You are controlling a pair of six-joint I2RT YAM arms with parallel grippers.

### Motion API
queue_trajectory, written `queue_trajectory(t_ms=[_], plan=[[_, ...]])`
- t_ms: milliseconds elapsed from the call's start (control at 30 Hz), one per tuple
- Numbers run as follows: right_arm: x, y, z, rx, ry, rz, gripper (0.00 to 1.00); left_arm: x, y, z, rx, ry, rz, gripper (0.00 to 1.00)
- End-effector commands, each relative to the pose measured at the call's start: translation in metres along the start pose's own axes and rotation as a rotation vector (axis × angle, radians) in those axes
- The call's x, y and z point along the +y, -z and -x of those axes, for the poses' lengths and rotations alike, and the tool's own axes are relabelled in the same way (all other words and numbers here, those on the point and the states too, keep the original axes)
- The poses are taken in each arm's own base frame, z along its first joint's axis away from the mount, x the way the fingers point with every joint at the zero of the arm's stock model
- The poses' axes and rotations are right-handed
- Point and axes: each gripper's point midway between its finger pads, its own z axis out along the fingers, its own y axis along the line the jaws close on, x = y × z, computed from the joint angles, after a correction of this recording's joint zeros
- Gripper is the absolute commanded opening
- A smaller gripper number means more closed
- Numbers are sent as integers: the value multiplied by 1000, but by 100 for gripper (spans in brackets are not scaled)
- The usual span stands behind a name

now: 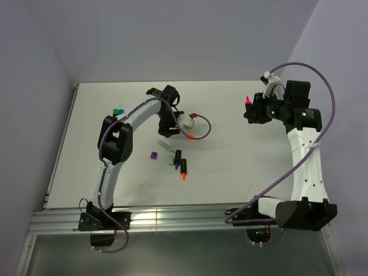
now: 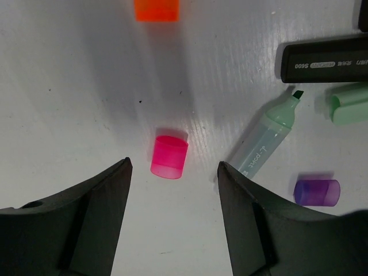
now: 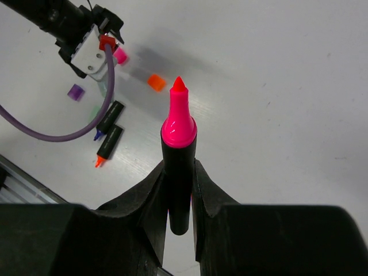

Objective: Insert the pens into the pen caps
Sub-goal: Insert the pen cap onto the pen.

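Observation:
My left gripper (image 2: 174, 165) hangs open just over the table, and a pink pen cap (image 2: 169, 157) lies on its side at its fingertips, touching neither finger. Near it lie an orange cap (image 2: 156, 10), a purple cap (image 2: 317, 192), a pale green cap (image 2: 349, 103), a green-tipped pen (image 2: 267, 138) and a black-barrelled pen (image 2: 325, 59). My right gripper (image 3: 179, 167) is shut on the black barrel of a pink-tipped pen (image 3: 178, 129), tip pointing away from the jaws. In the top view this pen (image 1: 248, 100) is held above the table at the right.
An orange-tipped pen (image 1: 184, 169) and another black pen (image 1: 177, 156) lie mid-table beside the purple cap (image 1: 153, 155). Teal and green pieces (image 1: 118, 110) sit near the left arm's elbow at the table's left. A purple cable (image 1: 201, 129) loops by the left wrist.

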Motion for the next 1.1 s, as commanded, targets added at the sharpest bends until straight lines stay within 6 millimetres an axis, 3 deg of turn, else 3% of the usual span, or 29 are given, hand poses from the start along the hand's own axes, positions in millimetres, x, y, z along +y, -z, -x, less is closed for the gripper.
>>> queue_trajectory(t_ms=[0,667,767,900,1067], plan=[[1,-1,0,1,18,5,0,10,12,-4,14,-31,42,67],[-2,-6,1,11,15,10,0,10,-34,-21,122,-54,12,65],[-2,-5,1,11,17,6,0,6,-40,-25,135,-55,-12,60],[-4,-5,0,14,17,0,0,0,-45,-31,153,-60,-43,46],[-6,-11,-7,36,6,11,0,-5,-47,-28,157,-61,-44,46]])
